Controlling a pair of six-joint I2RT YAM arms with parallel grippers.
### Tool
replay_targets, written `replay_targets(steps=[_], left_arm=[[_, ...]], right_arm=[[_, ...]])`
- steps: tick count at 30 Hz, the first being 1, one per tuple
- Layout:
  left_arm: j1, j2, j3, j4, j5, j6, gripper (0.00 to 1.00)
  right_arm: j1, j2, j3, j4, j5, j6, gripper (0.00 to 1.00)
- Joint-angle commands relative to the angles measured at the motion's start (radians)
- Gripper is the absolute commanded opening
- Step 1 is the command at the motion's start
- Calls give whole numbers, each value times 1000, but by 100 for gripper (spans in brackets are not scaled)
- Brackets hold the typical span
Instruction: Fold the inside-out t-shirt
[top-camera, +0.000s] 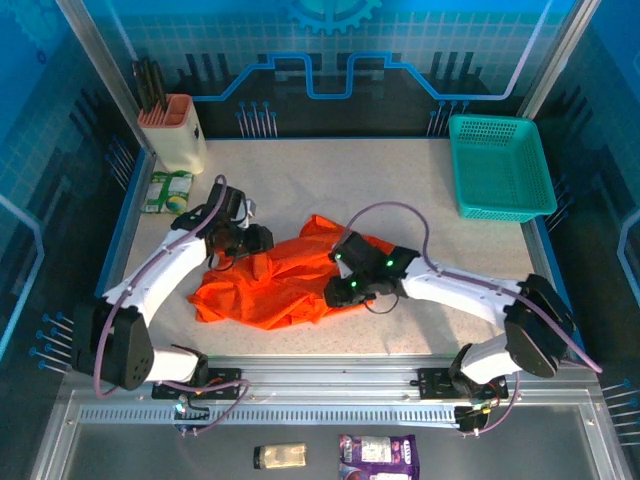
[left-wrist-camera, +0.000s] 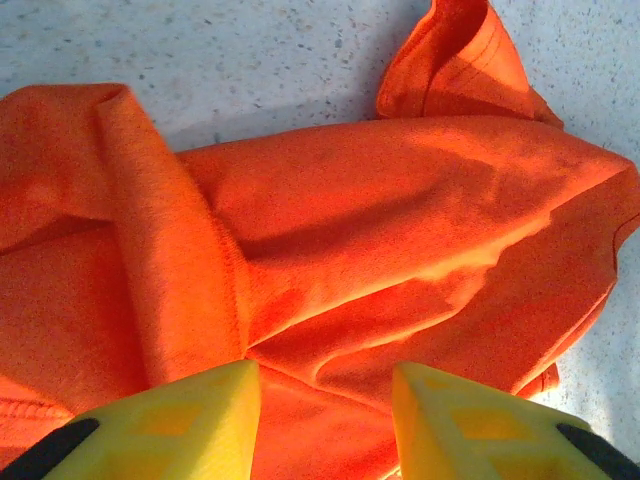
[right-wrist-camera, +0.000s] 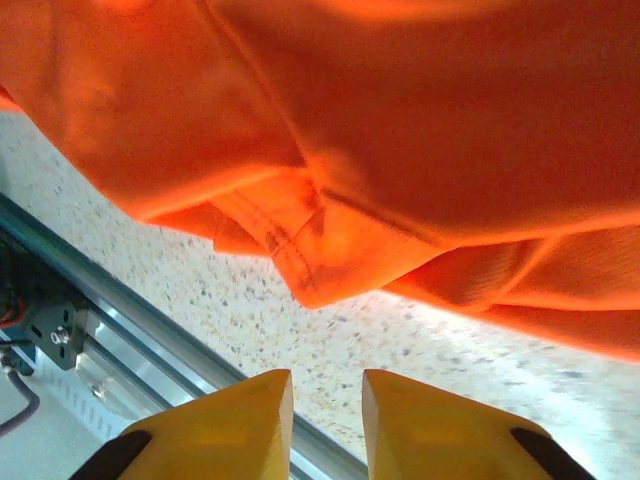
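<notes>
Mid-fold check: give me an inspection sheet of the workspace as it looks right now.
Surface: speckled light tabletop, no spills seen.
Job's things: orange t-shirt crumpled between the arms, not yet folded.
Clutter: teal basket at the far right corner; utensil holder and green packet at far left.
Grippers: left tool open over the shirt; right tool narrowly open at the shirt's near hem, nothing between its fingers.
Cables: purple cable arcs off the right arm; another runs along the left arm.
Surroundings: blue panelled walls; metal rail at the near edge.
</notes>
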Motion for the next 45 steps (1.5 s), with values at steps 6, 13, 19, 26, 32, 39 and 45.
replay_targets(steps=[6,13,19,26,32,39,45], left_arm=[[12,-82,-52,39,44,-42,41],[12,-89,-59,26,53,-25,41],[12,-85,-53,28,59,-17,41],[12,-96,-45,2,52,-2,42],[12,-101,-39,-7,43,1,44],[10,-98,-34,-42,31,25,44],[-65,-89,-44,-75,-4,65,42]], right_arm=[[51,144,-93,229,-105,190,35],[71,191,-147,361,-86,276,40],[71,219,-143,424,-83,296,40],[73,225,-143,450,-68,310,24],[62,123,-152,386,8,281,0],[-128,-56,-225,235,26,181,0],[-381,-221,-268,63,9,36,0]])
